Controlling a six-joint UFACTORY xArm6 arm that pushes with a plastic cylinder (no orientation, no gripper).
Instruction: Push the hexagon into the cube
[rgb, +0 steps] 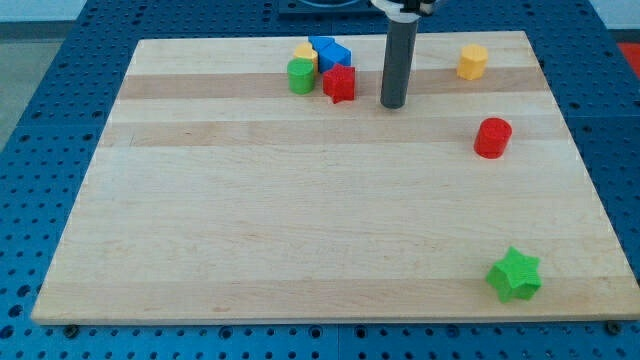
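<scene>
The wooden worktop is carrying everything, and my tip is serving as the landmark; there is no hand, just a bare rod, so nothing is spreading or pinching. Just to the view's left of my tip a cluster is sitting: blue cube, red star, green cylinder, and a yellow block partly hidden. The yellow hexagon is sitting well apart on the view's right, untouched, so the push is looking not yet begun.
</scene>
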